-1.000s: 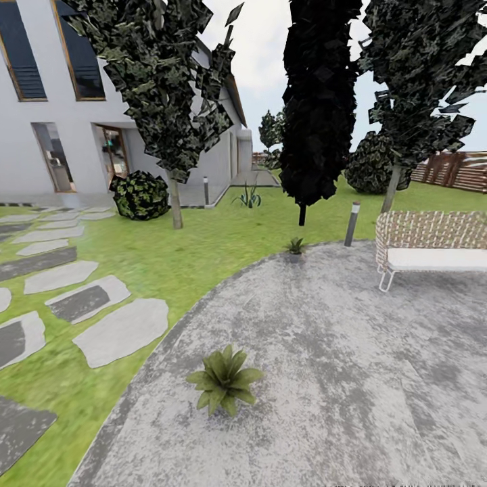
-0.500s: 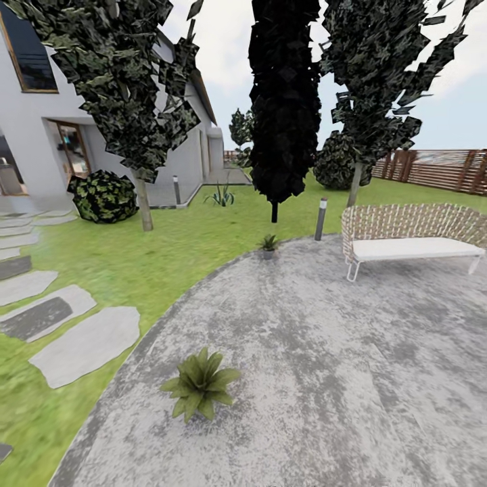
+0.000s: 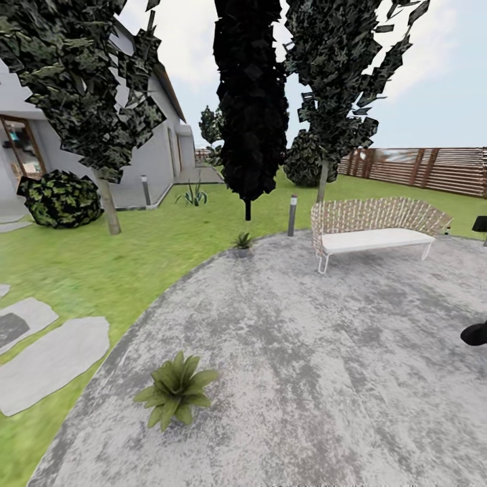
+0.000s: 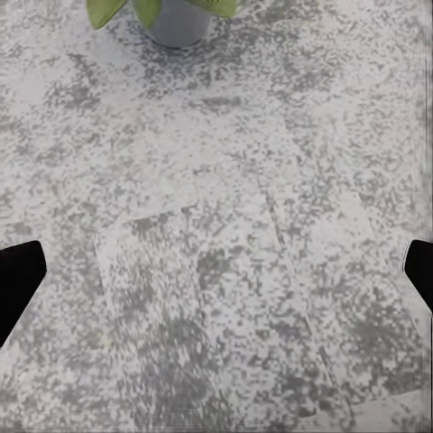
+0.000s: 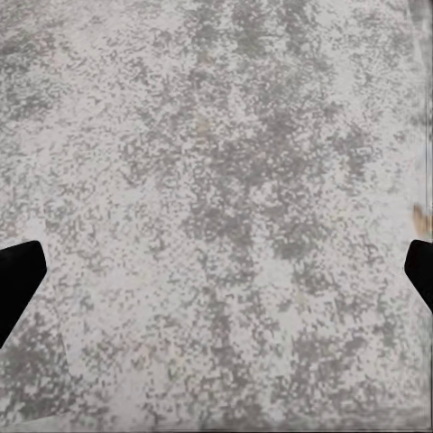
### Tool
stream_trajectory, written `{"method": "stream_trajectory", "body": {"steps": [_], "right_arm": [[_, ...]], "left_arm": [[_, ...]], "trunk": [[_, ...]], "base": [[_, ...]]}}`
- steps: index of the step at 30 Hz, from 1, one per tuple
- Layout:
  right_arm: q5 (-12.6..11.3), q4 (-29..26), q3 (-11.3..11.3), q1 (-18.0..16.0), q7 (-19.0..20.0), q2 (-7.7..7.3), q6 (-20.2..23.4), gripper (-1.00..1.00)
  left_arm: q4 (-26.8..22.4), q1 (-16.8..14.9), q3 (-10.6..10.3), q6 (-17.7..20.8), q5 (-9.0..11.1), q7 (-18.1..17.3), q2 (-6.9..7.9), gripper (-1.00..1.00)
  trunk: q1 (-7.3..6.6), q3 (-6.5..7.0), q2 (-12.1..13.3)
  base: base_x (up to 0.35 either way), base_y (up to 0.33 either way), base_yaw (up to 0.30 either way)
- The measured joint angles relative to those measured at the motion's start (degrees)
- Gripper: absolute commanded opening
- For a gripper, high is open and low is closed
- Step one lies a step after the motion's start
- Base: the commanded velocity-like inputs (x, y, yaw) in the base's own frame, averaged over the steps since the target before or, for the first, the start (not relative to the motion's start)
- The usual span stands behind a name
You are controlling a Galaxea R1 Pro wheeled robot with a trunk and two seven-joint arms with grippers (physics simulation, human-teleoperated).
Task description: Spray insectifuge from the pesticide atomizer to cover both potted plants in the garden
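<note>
In the garden, one potted plant [image 3: 174,389] with broad green leaves stands near me on the left part of the round grey stone patio [image 3: 304,352]. The other potted plant [image 3: 242,242] sits at the patio's far edge by the lawn [image 3: 135,257]. The left wrist view looks down on the patio, with a grey pot and green leaves [image 4: 179,18] at the frame's edge. My left gripper [image 4: 216,271] is open, its black fingertips wide apart over bare stone. My right gripper [image 5: 216,280] is open over bare stone too. The pesticide atomizer is out of view.
A woven white bench [image 3: 372,230] stands at the patio's far right. Grey bollard lamps [image 3: 292,215] [image 3: 145,190], tree trunks [image 3: 108,210], a bush [image 3: 59,197], stepping stones [image 3: 51,362], a slat fence [image 3: 419,168]. Dark shapes [image 3: 475,333] poke in at the right edge.
The whole head view has shifted left, so the camera has turned right. The bench and fence now show more fully, and the house has slid toward the left edge.
</note>
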Motion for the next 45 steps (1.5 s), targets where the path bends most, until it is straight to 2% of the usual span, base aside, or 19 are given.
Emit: {"method": "stream_trajectory", "body": {"steps": [19, 30, 37, 45], "right_arm": [[0.1, 0.0, 0.1, 0.0, -0.1, 0.02, 0.0, 1.00], [0.1, 0.2, 0.1, 0.0, -0.1, 0.09, 0.1, 1.00], [0.0, 3.6, -0.1, 0.0, -0.1, 0.09, 0.0, 1.00], [0.0, 4.0, -0.1, 0.0, -0.1, 0.09, -0.1, 1.00]], "left_arm": [[0.0, 0.0, 0.1, 0.0, 0.0, 0.0, 0.00, 1.00], [0.0, 0.0, 0.2, 0.0, 0.0, 0.0, 0.09, 1.00], [0.0, 0.0, 0.3, 0.0, 0.2, 0.0, 0.10, 1.00], [0.0, 0.0, 0.3, 0.0, 0.0, 0.0, 0.10, 1.00]], "trunk": [[-0.02, -0.51, 0.0], [-0.04, -0.76, 0.0], [-0.04, -0.91, 0.0], [-0.04, -1.09, 0.0]], "base": [[0.042, 0.000, -0.275], [0.307, 0.000, -0.275], [0.336, 0.000, -0.275], [0.337, 0.000, -0.275]]}}
